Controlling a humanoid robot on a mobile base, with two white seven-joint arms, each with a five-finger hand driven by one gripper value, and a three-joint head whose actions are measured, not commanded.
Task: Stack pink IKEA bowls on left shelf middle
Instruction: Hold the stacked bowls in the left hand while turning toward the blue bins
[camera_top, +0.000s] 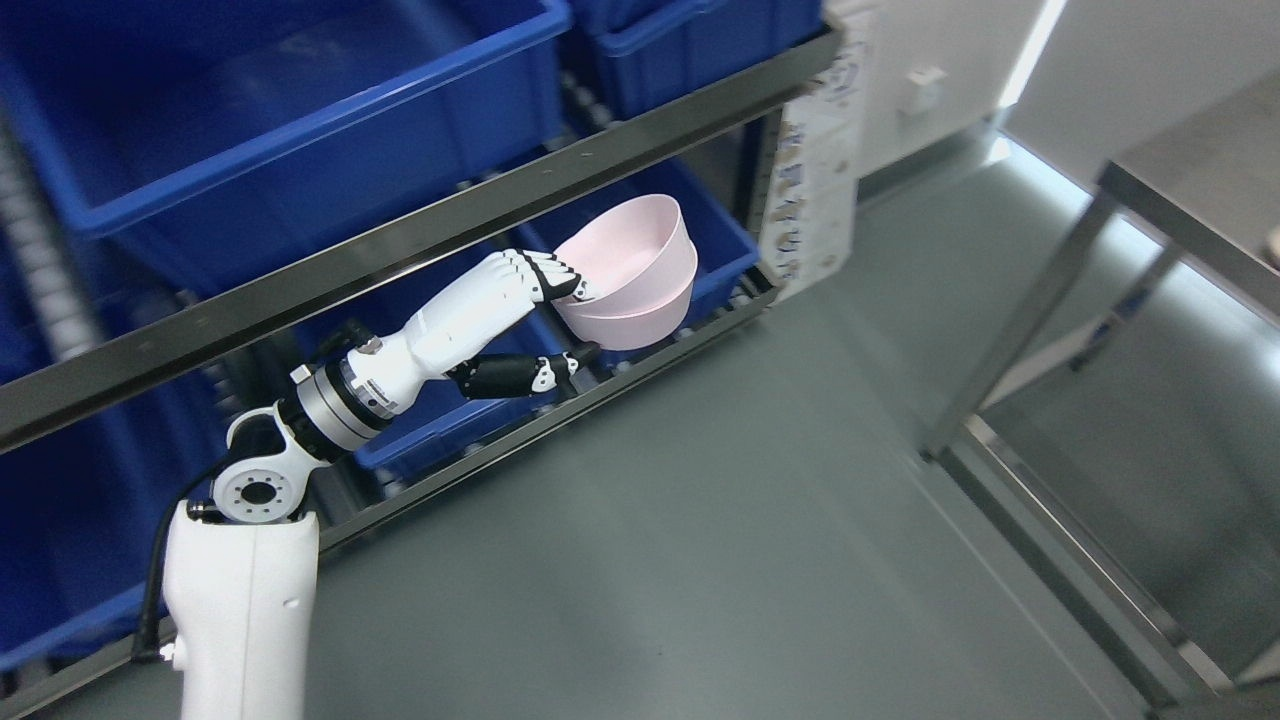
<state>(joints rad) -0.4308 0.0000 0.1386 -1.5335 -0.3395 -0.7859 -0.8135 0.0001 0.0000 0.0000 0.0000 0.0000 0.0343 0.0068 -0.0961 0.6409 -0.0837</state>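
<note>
- The left arm (245, 600) comes in at the lower left and reaches up toward the shelf. The right arm is not in view.
- The left hand (545, 320) holds the pink bowls (635, 275): the fingers (550, 275) are curled over the near rim and the thumb (520, 375) is stretched out below, near the bottom of the lower bowl.
- The bowls look already nested, one inside the other, and they are tilted. They hang in front of the shelf rail (560, 405), above the edge of a blue bin (725, 265), not resting on anything that I can see.
- I judge the step in hand is carrying the stack to its place on the middle level.
- The next move calls for passing under the upper rail (450, 215) without a knock, levelling the stack, and opening the fingers only when it stands firm.
- Farther right stands a metal table (1180, 215).
</note>
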